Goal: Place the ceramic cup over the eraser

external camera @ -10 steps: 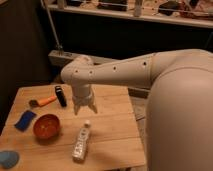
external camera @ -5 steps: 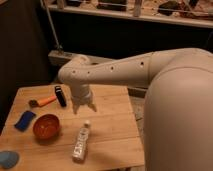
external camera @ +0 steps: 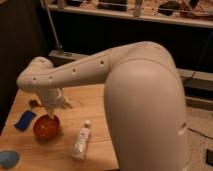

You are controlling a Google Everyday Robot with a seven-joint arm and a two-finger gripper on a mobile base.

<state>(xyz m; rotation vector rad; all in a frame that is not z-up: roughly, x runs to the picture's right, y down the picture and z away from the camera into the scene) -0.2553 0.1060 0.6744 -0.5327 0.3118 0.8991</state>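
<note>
Light-blue ceramic cup (external camera: 8, 159) sat at the table's (external camera: 98, 107) near-left corner, partly cut by the frame edge and well apart from the other things. Whether it stood mouth-up couldn't be told. Next rightward lay a flat blue pad (external camera: 24, 120), then a small dark obj. (external camera: 34, 103) peeking out under the arm's lower edge; eraser or tool, couldn't tell which. The eraser wasn't clearly in view otherwise, prob. hidden behind the wrist, so its long axis couldn't be read. Orange-red bowl (external camera: 46, 126) lay just right of the pad. Gripper (external camera: 56, 103) hung well above the bowl, pointing down, jaws spread w/ nothing between them. Clear bottle (external camera: 81, 142) lay on its side at approx. 5 o'clock from the gripper. White arm (external camera: 95, 70) swept in from the robot's bulky body at right.

Key relation: the cup lay at approx. 7 o'clock from the jaws, past the bowl & pad, toward the near corner. Only one arm, so no choice of hand. Cup being round, approach angle mattered little. Judged stage: cup not yet grasped, so the reach to it came first. The bowl sat in the straight path, so lifting over it seemed wise.
</note>
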